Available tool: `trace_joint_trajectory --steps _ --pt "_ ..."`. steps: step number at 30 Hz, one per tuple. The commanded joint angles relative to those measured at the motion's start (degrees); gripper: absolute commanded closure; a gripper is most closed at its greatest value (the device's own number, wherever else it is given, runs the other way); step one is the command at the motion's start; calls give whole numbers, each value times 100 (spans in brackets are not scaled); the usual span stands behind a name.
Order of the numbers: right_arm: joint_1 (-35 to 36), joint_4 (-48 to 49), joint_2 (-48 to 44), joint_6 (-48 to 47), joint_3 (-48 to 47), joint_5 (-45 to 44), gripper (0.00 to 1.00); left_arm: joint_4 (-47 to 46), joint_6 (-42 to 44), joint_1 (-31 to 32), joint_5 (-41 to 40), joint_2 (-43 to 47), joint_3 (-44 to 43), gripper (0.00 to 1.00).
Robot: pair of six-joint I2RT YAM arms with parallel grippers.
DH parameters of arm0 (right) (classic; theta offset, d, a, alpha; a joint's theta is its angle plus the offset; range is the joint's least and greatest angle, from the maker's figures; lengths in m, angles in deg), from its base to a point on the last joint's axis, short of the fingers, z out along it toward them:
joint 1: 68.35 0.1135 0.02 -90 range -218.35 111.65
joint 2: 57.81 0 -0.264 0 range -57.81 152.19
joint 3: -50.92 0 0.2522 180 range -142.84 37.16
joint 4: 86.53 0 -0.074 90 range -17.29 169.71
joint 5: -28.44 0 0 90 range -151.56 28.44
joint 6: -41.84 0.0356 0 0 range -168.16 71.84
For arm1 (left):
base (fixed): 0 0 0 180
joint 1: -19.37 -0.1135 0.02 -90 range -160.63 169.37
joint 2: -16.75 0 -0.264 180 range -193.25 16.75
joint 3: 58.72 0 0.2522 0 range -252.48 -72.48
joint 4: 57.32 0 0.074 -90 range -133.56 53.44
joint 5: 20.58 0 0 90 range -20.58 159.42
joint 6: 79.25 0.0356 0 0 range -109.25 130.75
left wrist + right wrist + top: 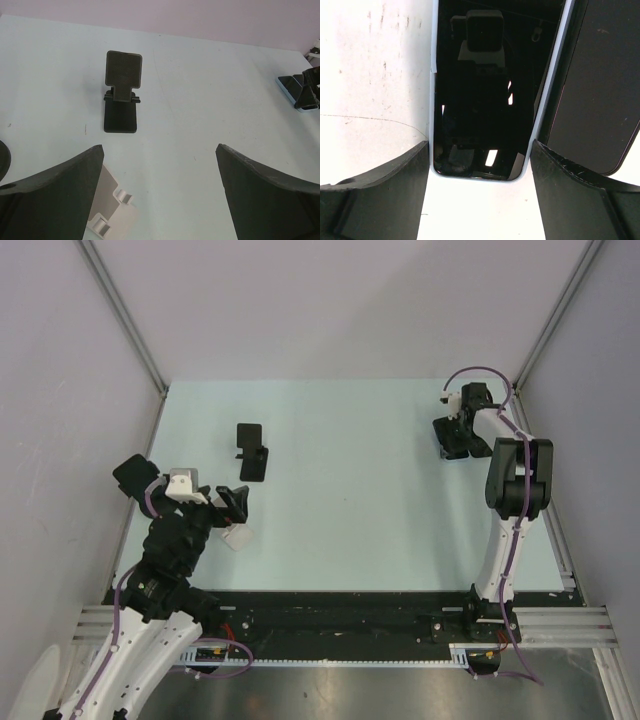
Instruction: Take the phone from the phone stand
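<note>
A phone [480, 100] with a black screen and a light blue case lies flat on the table at the far right. My right gripper [480, 146] is closed on the phone's near end, its fingers on either side of it. The phone's edge also shows in the left wrist view [287, 84], beside the right gripper [308, 90]. A black phone stand [252, 452] stands empty at the left middle of the table; it also shows in the left wrist view [121, 95]. My left gripper [235, 505] is open and empty, a little short of the stand.
A white folded phone stand [238, 537] lies on the table just under my left gripper; it also shows in the left wrist view [107, 212]. A second flat dark slab [600, 90] lies right beside the phone. Grey walls enclose the table on three sides.
</note>
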Motion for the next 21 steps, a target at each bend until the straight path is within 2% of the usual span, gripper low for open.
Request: trace_joint_trajectory --steps 1,8,11,12,15,18,21 --pt "72 303 198 -69 -299 -53 30 -207 114 -14 136 -9 31 0" --pt "72 303 260 -8 -308 -27 28 -207 114 -14 145 -18 39 0" --pt "72 233 216 10 -256 -35 22 -216 105 -14 154 -1 39 0" --pt "72 232 155 19 -229 -36 16 -207 114 -14 154 8 39 0" --pt "72 223 -90 71 -107 -9 8 -216 97 -14 154 8 39 0" --pt "72 250 -363 177 -10 148 2 -216 88 -14 128 -1 39 0" --pt "116 241 -820 317 52 280 0 -216 44 -14 101 8 48 0"
